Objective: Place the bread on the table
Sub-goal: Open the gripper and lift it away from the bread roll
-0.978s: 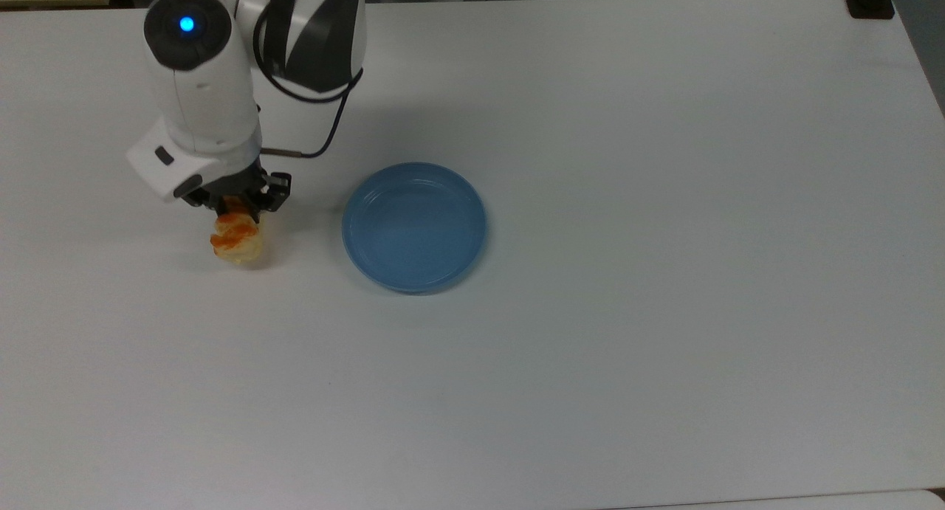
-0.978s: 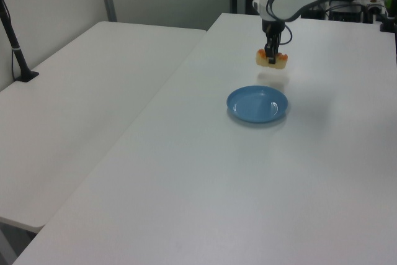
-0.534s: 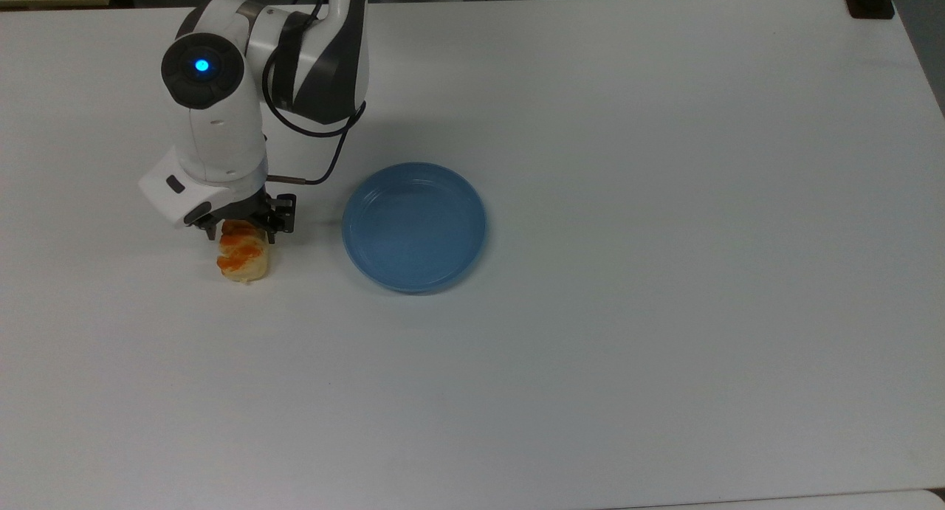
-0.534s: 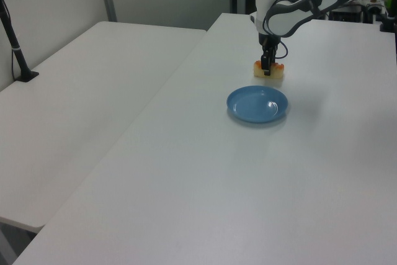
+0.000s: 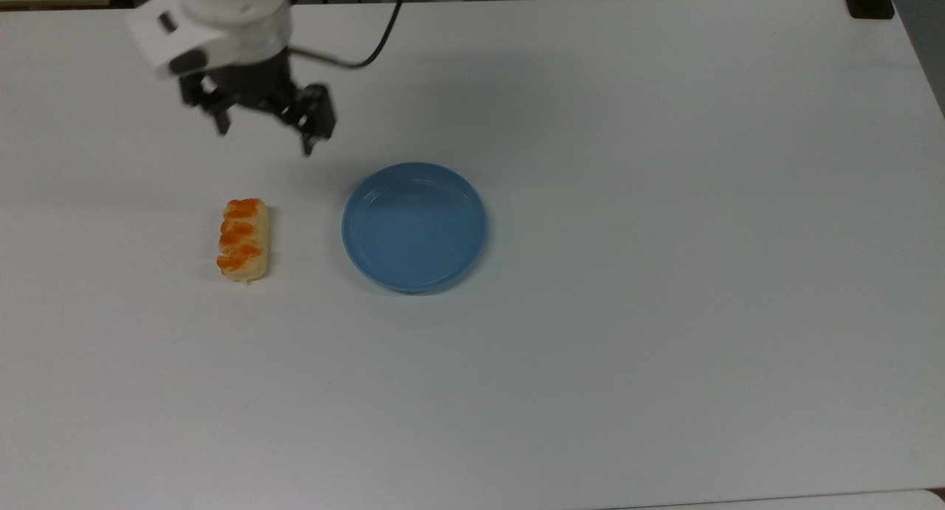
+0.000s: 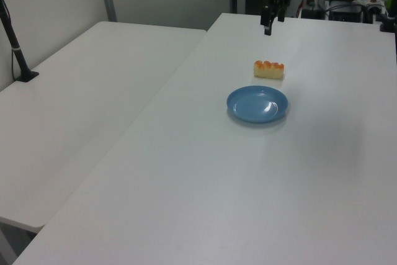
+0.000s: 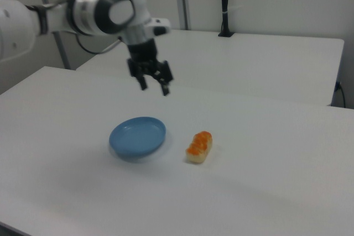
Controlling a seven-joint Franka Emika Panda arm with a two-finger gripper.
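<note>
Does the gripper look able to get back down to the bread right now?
Probably yes. The gripper hangs open above the table, and the bread lies alone beside the blue plate, nothing over it.

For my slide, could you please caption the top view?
Bread lying on the white table beside an empty blue plate, open gripper raised clear.

bright even light, soft shadows
</note>
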